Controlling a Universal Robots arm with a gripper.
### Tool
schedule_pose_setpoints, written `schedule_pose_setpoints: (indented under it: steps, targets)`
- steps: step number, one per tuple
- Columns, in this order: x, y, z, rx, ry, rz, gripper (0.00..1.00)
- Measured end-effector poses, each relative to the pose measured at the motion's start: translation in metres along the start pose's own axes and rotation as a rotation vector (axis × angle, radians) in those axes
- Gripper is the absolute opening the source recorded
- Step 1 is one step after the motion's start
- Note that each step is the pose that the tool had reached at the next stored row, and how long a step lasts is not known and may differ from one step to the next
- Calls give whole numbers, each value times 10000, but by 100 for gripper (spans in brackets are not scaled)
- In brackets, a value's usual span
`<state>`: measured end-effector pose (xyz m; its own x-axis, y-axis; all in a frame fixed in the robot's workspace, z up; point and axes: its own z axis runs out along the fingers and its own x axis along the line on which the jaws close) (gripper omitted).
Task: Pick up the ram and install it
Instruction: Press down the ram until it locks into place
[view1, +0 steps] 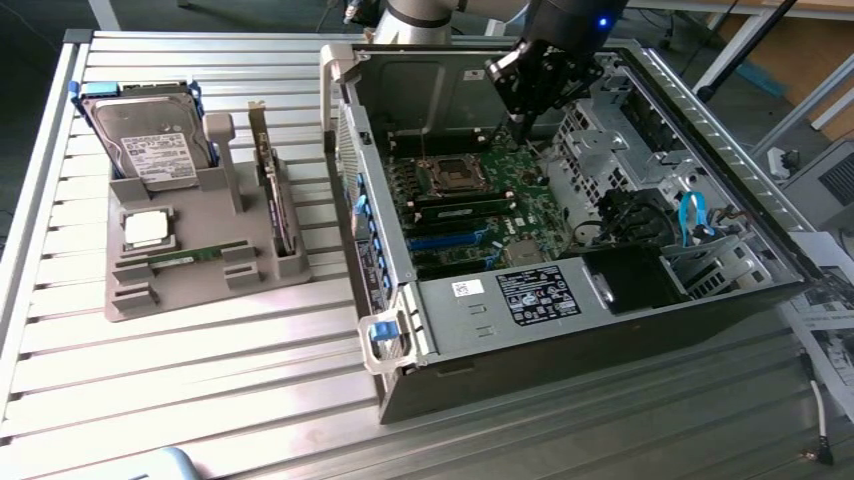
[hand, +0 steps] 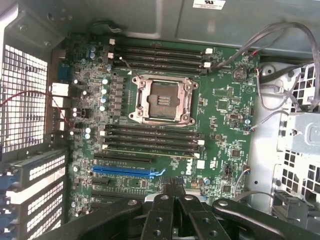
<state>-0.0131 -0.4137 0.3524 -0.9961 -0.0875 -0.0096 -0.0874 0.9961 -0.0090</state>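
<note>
The ram (view1: 187, 258) is a thin green stick lying flat in a front slot of the grey holder (view1: 134, 300), at the exterior view's left. My gripper (view1: 518, 128) hangs inside the open computer case (view1: 534, 300), above the far part of the motherboard (view1: 527, 215), well away from the ram. The black fingers (hand: 162, 202) are pressed together with nothing between them, and the gripper (hand: 172, 192) points down at the board near the blue slot (hand: 127, 171). Rows of black memory slots (hand: 150, 137) lie beside the empty processor socket (hand: 162, 98); a green strip sits in one slot (view1: 461, 212).
The holder also carries a hard drive (view1: 147, 140), a square silver processor (view1: 147, 228) and an upright expansion card (view1: 276, 195). Drive cages and blue cables (view1: 691, 218) fill the case at the exterior view's right. The slatted metal table (view1: 200, 400) stretches around both.
</note>
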Motion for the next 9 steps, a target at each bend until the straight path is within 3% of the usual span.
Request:
schedule_pose_setpoints:
  steps: [4, 9]
  targets:
    - [19, 1, 0, -4, 7, -1, 11]
    - [21, 1, 0, -24, 77, 1, 11]
